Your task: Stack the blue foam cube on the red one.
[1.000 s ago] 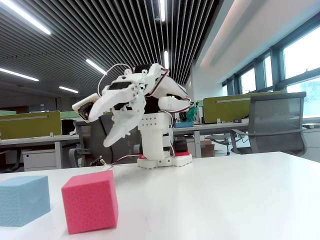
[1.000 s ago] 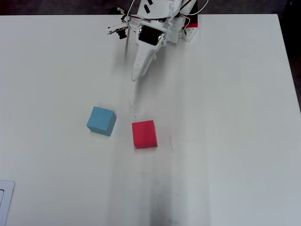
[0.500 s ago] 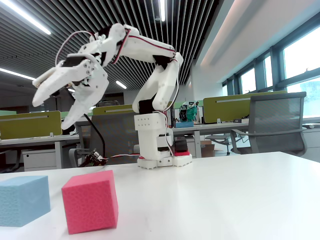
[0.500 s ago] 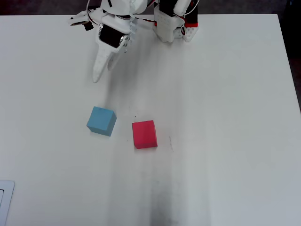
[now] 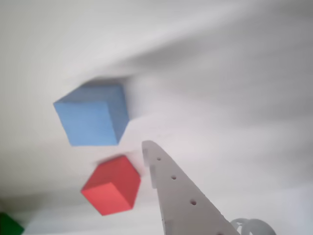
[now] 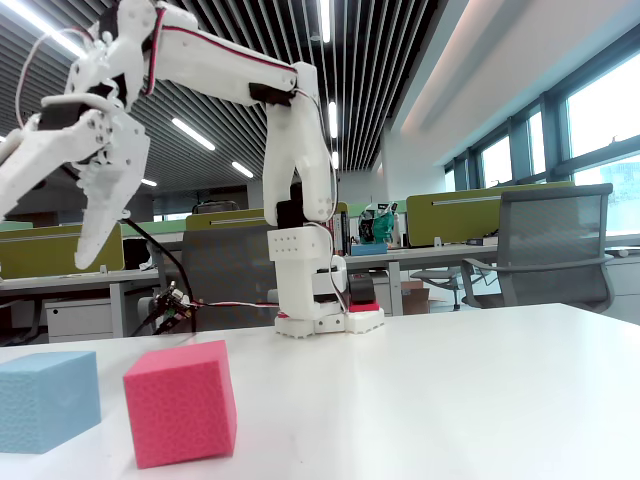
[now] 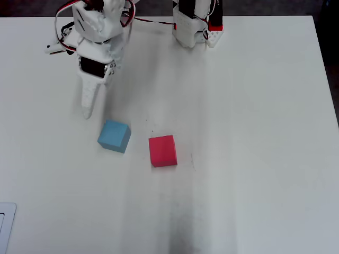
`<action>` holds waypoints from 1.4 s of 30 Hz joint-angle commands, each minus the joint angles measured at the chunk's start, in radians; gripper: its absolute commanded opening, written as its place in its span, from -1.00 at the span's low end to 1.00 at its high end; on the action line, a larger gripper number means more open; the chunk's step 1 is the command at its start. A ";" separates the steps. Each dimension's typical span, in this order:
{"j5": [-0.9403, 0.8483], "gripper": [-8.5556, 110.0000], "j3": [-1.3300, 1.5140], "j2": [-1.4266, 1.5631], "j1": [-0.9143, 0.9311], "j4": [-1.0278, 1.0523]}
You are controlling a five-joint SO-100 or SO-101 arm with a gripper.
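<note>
Blue foam cube (image 7: 114, 136) is my target. From my gripper (image 7: 86, 112), which hangs in the air with jaws parted and nothing held, it lies just ahead and slightly right in the overhead view, away from the robot base (image 7: 193, 29). A cube has no long axis; its faces sit rotated against the table (image 7: 265, 132) edges, but I judge little or no further wrist turn is needed. Just right of it, apart, sits the red one (image 7: 162, 151), nearly square to the edges.
</note>
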 commanded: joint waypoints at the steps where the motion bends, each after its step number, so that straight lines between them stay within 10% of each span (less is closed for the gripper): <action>1: -0.014 -0.13 -0.156 -0.080 -0.012 0.034; 42: 0.081 -0.36 -0.492 -0.577 -0.098 0.097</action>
